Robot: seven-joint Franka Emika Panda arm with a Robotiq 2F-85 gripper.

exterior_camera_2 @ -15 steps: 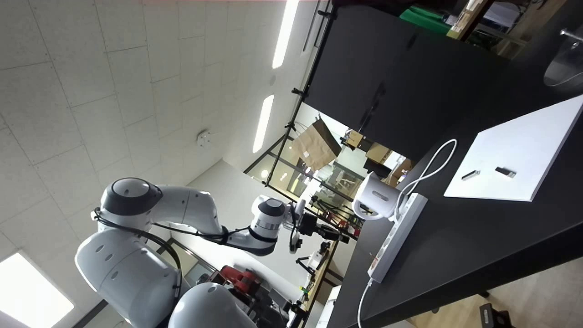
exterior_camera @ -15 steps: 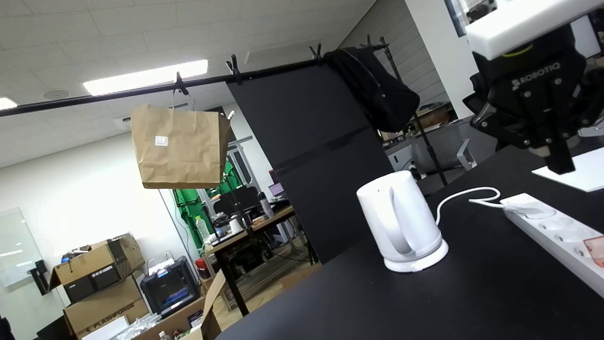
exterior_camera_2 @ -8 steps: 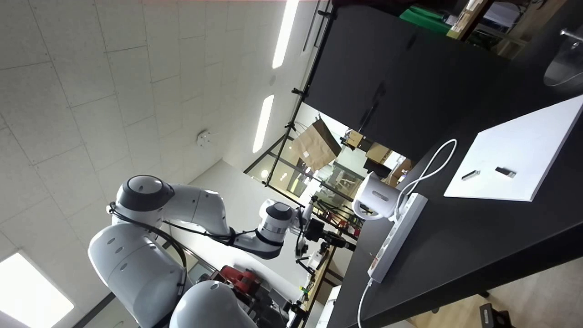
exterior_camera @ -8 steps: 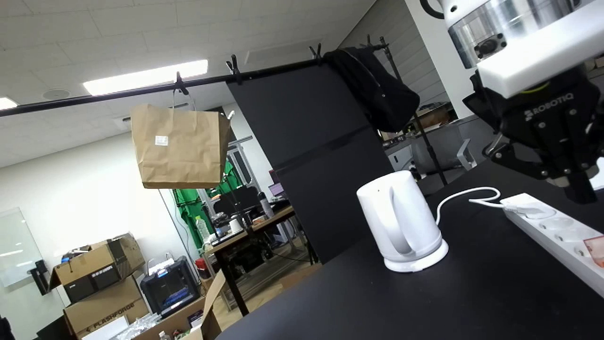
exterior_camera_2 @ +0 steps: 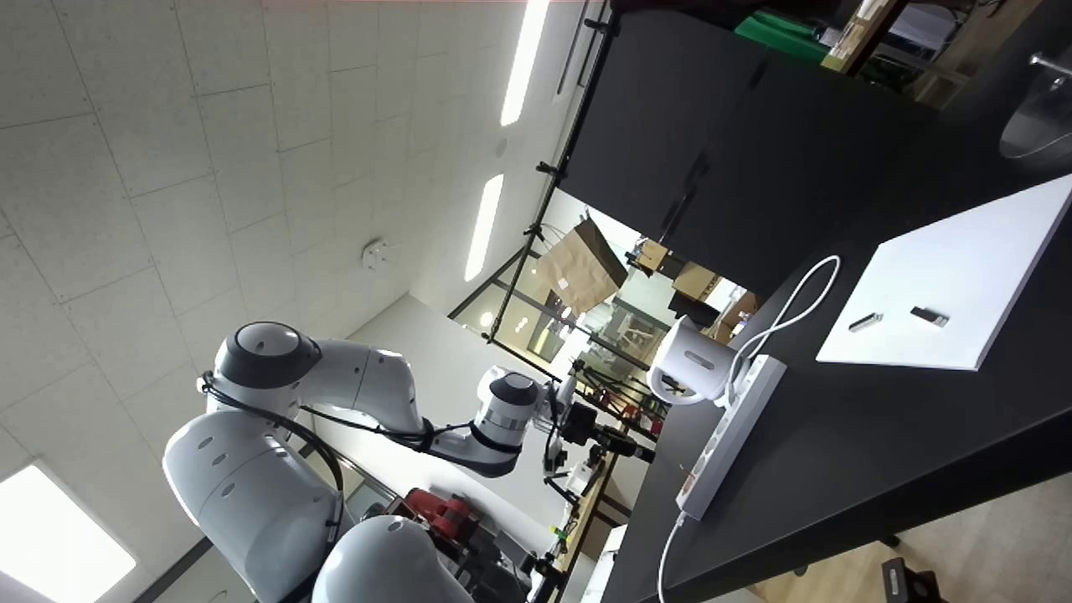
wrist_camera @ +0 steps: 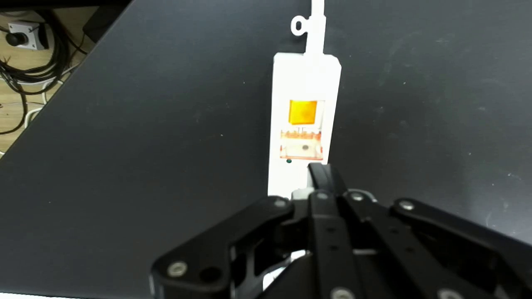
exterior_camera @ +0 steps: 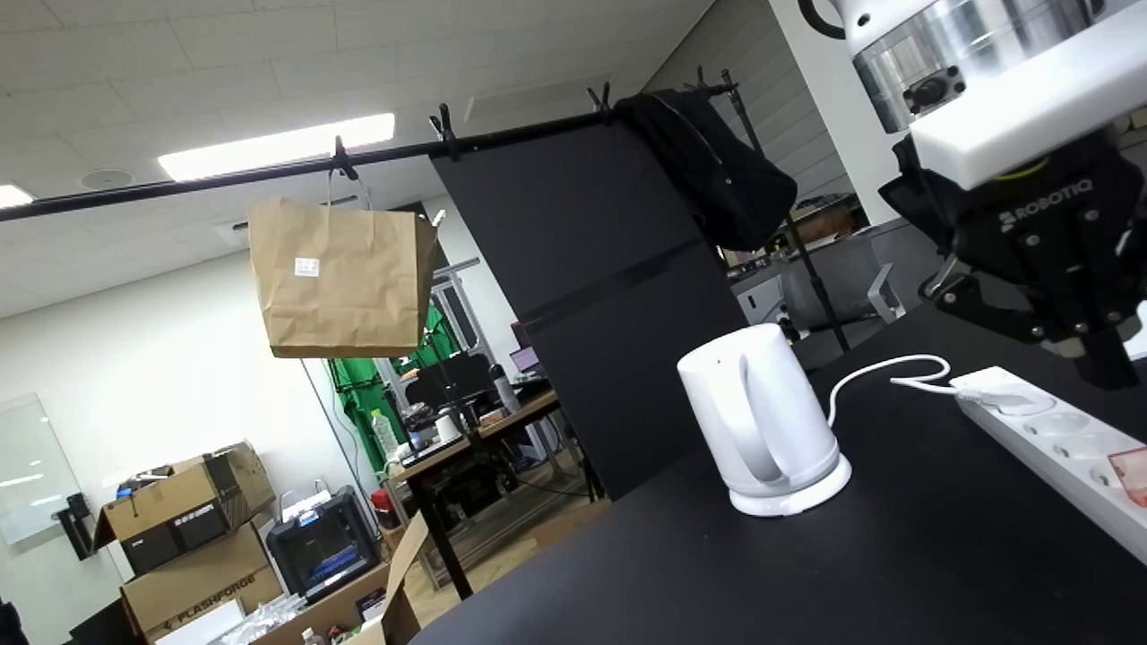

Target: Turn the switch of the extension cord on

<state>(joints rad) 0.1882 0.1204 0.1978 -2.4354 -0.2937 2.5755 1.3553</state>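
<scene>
The white extension cord (wrist_camera: 305,79) lies on the black table and shows in both exterior views (exterior_camera: 1030,421) (exterior_camera_2: 737,431). Its orange switch (wrist_camera: 302,112) lies near the cable end in the wrist view. A clear orange-tinted cover piece (wrist_camera: 301,145) sits just below the switch there and also shows in an exterior view (exterior_camera: 1131,473). My gripper (wrist_camera: 325,167) is shut and empty, its fingertips together. In the wrist view the tips overlap the strip's right edge, below the cover. In an exterior view the gripper (exterior_camera_2: 643,452) is above the table, apart from the strip. My gripper hides the strip's lower part in the wrist view.
A white kettle (exterior_camera: 762,421) stands beside the strip, its white cable (exterior_camera_2: 787,314) plugged into the strip's far end. A white board (exterior_camera_2: 938,276) with two small dark pieces lies on the table. The table edge (wrist_camera: 66,79) runs at the wrist view's left.
My gripper has moved lower and towards the strip between one second and half a second ago. Since then it has barely moved. The strip and kettle have not moved.
</scene>
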